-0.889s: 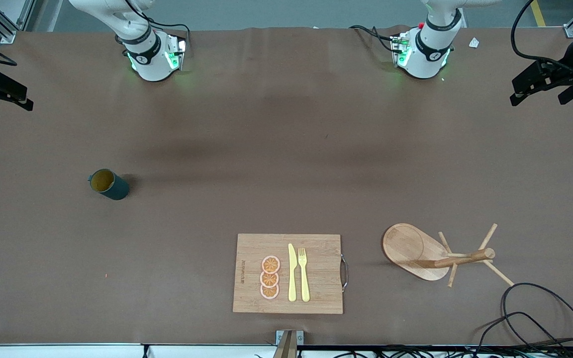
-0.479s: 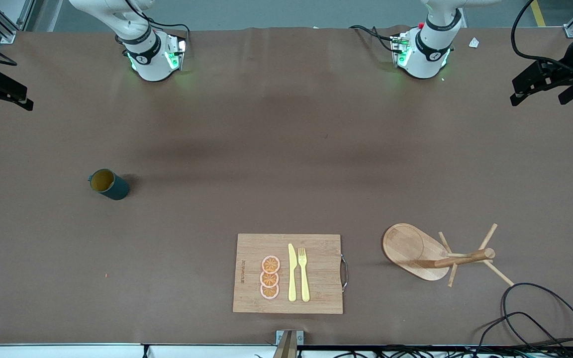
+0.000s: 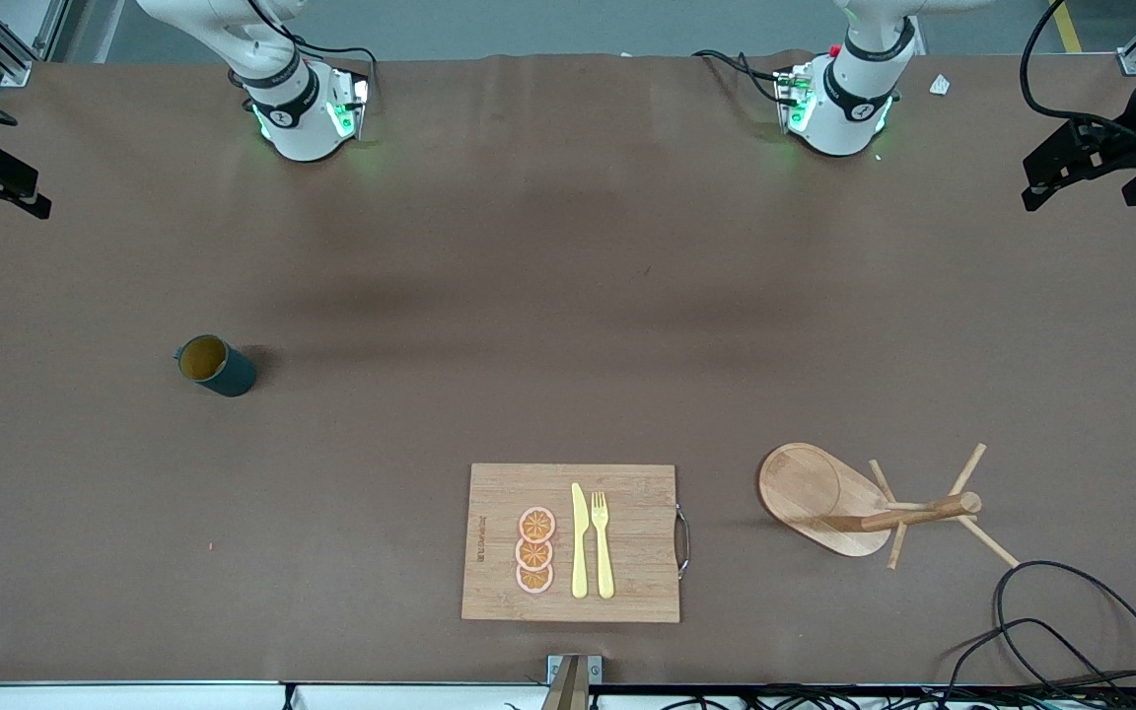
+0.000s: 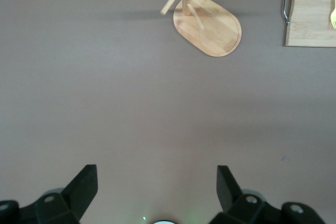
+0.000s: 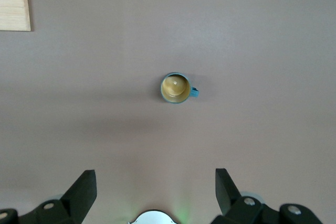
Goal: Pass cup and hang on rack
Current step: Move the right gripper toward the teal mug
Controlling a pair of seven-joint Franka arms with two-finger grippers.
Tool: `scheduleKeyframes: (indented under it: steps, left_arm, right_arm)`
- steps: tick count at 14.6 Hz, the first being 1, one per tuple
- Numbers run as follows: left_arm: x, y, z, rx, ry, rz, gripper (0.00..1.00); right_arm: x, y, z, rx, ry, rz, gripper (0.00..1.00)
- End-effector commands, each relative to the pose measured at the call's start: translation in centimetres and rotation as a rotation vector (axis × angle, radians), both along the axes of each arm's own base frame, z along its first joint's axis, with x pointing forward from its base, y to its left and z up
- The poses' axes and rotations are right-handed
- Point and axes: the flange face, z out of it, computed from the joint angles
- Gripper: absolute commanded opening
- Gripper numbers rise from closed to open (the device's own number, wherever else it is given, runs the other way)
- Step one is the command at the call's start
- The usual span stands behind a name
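Front view: cup [image 3: 216, 366] upright at centre left of frame, toward the right arm's end.
Rack [image 3: 854, 505]: lower right of frame, beside cutting board [image 3: 571, 542].
Left gripper [image 4: 156, 191]: high over bare table, fingers spread wide, holding nothing.
Right gripper [image 5: 155, 190]: above the cup, fingers spread wide, empty.
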Motion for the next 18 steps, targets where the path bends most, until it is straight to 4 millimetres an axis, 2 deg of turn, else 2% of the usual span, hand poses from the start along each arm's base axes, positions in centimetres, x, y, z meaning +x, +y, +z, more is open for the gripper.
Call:
scheduleKeyframes:
  steps: [1, 3, 4, 5, 9, 11, 13, 15, 18]
  left_arm:
    - [0.5, -0.1, -0.3, 0.011, 0.01, -0.003, 1.0]
    - [0.4, -0.1, -0.4, 0.012, 0.021, -0.001, 1.0]
    - [0.4, -0.2, -0.4, 0.012, 0.019, -0.001, 1.0]
    - [0.4, -0.2, -0.3, 0.012, 0.019, 0.0, 1.0]
    - [0.3, -0.2, -0.5, 0.018, 0.031, -0.005, 1.0]
    - [0.5, -0.2, -0.6, 0.016, 0.031, -0.003, 1.0]
    - [0.5, -0.1, -0.7, 0.014, 0.031, 0.001, 1.0]
    - [0.5, 0.0, -0.8, 0.026, 0.031, 0.003, 1.0]
    - [0.9, -0.3, -1.1, 0.02, 0.032, 0.001, 1.0]
  right_arm:
    - [2.6, -1.3, -3.7, -0.015, 0.061, -0.025, 1.0]
    - [5.4, -1.7, -8.2, -0.037, 0.122, -0.022, 1.0]
    - [6.3, -1.9, -9.4, -0.046, 0.117, -0.016, 1.0]
    - [6.8, -2.3, -10.2, -0.039, 0.098, -0.014, 1.0]
    - [8.6, -2.4, -17.3, -0.013, 0.099, 0.157, 1.0]
    - [9.0, -3.5, -22.0, 0.033, 0.116, 0.27, 1.0]
    - [9.2, -5.6, -26.7, 0.103, 0.112, 0.366, 1.0]
    - [9.2, -6.2, -30.2, 0.128, 0.123, 0.496, 1.0]
    - [8.0, -6.6, -34.3, 0.12, 0.102, 0.525, 1.0]
